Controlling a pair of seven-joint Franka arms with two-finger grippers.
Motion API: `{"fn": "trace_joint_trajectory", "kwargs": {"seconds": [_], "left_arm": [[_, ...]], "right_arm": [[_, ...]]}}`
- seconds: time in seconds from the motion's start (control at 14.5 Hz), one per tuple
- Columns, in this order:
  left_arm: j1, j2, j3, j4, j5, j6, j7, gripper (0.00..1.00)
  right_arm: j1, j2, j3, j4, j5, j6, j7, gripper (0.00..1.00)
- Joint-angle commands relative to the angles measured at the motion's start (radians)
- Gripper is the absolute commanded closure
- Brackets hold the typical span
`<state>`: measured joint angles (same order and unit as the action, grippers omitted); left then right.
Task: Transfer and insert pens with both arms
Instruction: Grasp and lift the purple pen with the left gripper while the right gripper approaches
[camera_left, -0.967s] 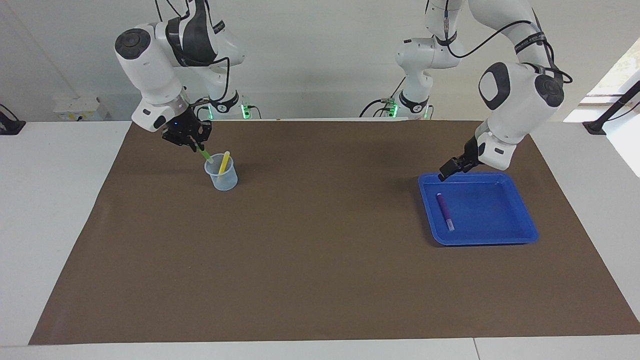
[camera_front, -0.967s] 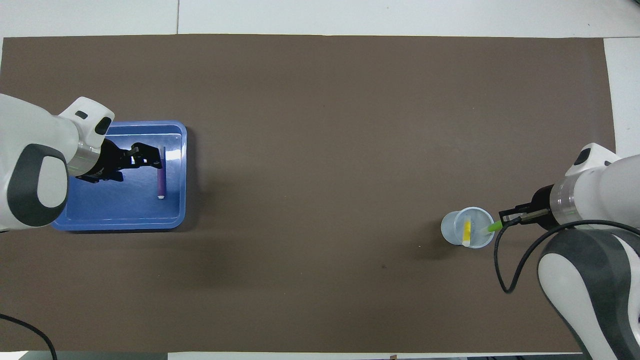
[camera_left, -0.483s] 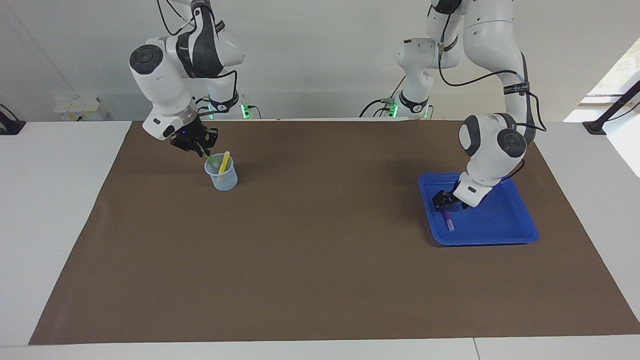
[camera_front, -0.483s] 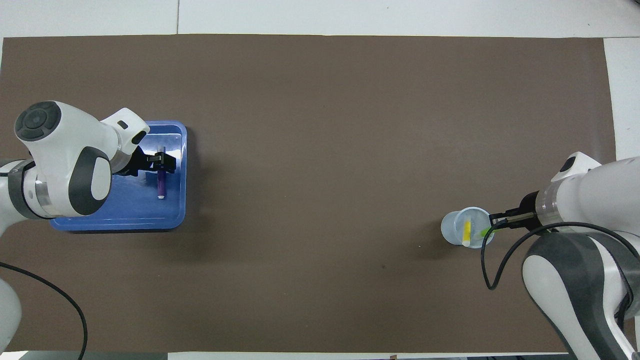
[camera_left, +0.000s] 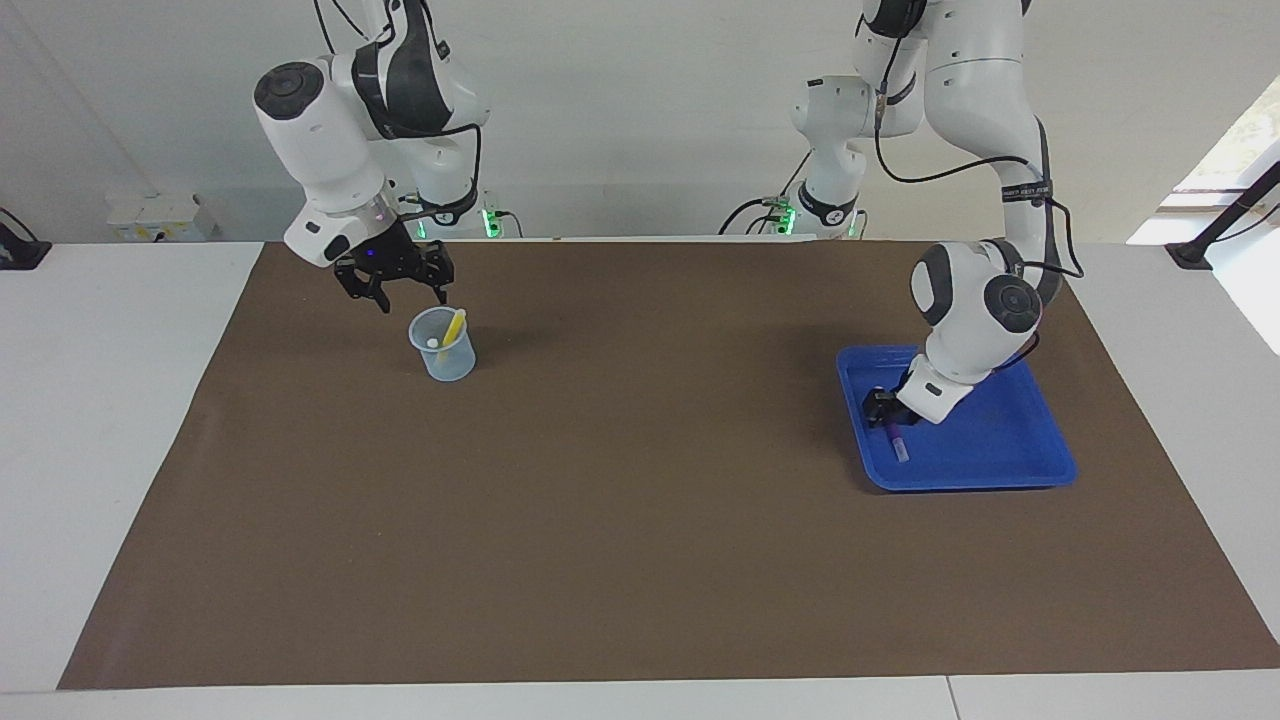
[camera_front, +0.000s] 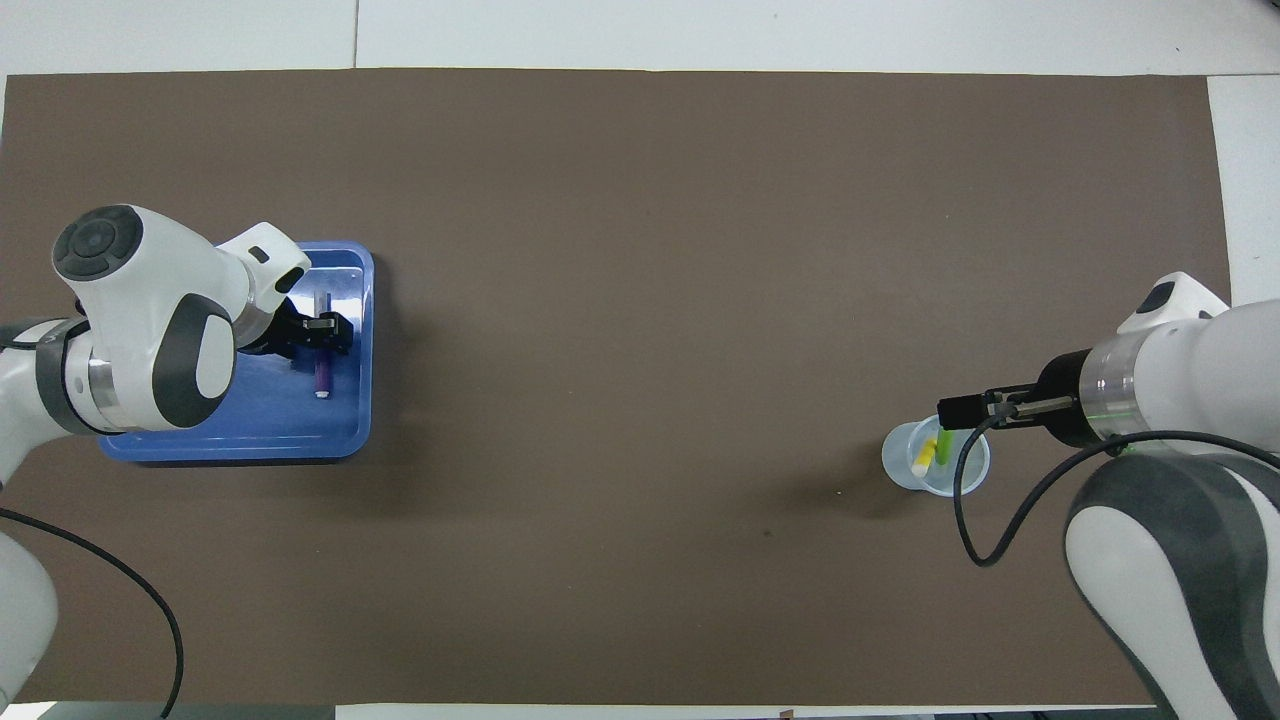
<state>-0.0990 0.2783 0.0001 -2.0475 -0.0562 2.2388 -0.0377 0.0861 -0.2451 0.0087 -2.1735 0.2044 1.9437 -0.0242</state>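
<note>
Purple pen (camera_left: 893, 436), half hidden under left fingers (camera_left: 880, 408), seemingly ungripped.

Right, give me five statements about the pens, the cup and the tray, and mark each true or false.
1. The yellow pen stands in the clear cup. True.
2. The green pen lies on the brown mat beside the cup. False: it is in the cup with the yellow one.
3. The purple pen lies in the blue tray. True.
4. The right gripper is clamped on the green pen. False: it is open above the cup, holding nothing.
5. The left gripper is down in the tray at the purple pen. True.
</note>
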Motion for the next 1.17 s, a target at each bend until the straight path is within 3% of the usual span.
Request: {"fn": "trace_joint_trajectory", "kwargs": {"seconds": [0.0,0.14,0.28,0.35,0.69,0.97,1.1], "left_arm": [[-0.004,0.005,0.003,0.006,0.019,-0.014,0.004,0.53],[-0.004,0.005,0.003,0.007,0.019,-0.013,0.004,0.71],[-0.002,0.005,0.003,0.007,0.019,-0.013,0.005,0.94],[-0.002,0.005,0.003,0.007,0.019,-0.013,0.005,1.0],[0.01,0.007,-0.002,0.02,0.009,-0.027,0.006,1.0],[0.018,0.012,0.001,0.144,-0.076,-0.213,-0.03,1.0],[0.015,-0.001,-0.002,0.222,-0.086,-0.345,-0.134,1.0]], "right_arm": [[-0.005,0.004,0.004,0.038,0.236,0.001,0.091,0.0],[-0.002,0.004,0.01,0.038,0.439,0.049,0.227,0.0],[0.049,0.009,0.034,0.037,0.516,0.145,0.375,0.0],[0.104,0.015,0.036,0.034,0.536,0.231,0.473,0.0],[0.316,0.049,0.036,0.032,0.642,0.582,0.777,0.0],[0.336,0.055,0.036,0.029,0.642,0.61,0.819,0.0],[0.336,0.055,0.043,0.029,0.642,0.61,0.822,0.0]]}}
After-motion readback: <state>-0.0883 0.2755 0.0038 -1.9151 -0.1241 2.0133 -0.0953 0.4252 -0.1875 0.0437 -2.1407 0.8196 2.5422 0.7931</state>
